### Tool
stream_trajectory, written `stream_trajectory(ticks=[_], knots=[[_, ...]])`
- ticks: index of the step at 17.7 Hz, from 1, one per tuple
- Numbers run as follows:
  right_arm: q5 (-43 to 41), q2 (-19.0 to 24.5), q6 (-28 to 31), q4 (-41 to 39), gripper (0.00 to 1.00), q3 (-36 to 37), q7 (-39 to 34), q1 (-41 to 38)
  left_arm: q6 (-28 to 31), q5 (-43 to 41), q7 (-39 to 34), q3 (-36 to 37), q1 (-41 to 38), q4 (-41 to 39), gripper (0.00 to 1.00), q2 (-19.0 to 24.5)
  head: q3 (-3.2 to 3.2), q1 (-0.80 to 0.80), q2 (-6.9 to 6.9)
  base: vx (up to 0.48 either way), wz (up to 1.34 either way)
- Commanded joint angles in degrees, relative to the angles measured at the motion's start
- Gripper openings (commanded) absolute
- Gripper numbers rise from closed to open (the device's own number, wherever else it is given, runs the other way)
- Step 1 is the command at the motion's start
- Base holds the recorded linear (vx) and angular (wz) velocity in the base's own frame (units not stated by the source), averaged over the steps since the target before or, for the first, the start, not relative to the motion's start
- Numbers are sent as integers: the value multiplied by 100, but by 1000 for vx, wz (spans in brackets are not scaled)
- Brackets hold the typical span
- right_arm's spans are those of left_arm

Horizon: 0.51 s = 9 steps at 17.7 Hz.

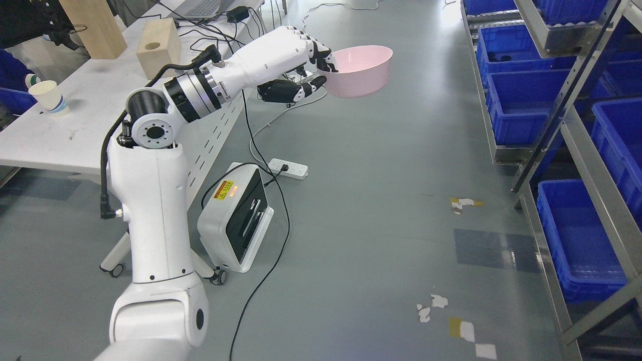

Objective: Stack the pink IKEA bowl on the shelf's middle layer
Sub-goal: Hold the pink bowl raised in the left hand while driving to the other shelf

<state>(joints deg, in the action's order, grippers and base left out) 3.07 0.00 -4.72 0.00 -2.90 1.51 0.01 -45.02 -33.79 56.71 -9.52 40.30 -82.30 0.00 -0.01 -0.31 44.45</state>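
Note:
My left hand (pixel 317 67) is shut on the left rim of a pink bowl (pixel 362 71), fingers inside the rim and thumb under it. It holds the bowl upright in the air above the grey floor, at the top middle of the head view. The left arm comes in from the lower left and reaches up and right. The metal shelf (pixel 577 128) stands along the right edge, well to the right of the bowl. The right arm is out of view.
The shelf holds several blue bins (pixel 521 100) on its levels. A white table (pixel 75 120) at left carries wooden blocks (pixel 159 47) and a paper cup (pixel 47 98). A white box, a power strip (pixel 288 168) and cables lie on the floor.

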Motion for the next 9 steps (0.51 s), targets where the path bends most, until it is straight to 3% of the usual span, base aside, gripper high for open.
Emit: stream_trajectory(ticks=[1,9], knots=[[0,-100,-3,-100,100,0,-2,-133,2,-5,7,20,-5,3,0,100,0,0,0,306,106],[0,-100,-3,-100,100,0,-2,-133,2,-5,7,12,-5,-5,1,100,0,0,0,245,-71]])
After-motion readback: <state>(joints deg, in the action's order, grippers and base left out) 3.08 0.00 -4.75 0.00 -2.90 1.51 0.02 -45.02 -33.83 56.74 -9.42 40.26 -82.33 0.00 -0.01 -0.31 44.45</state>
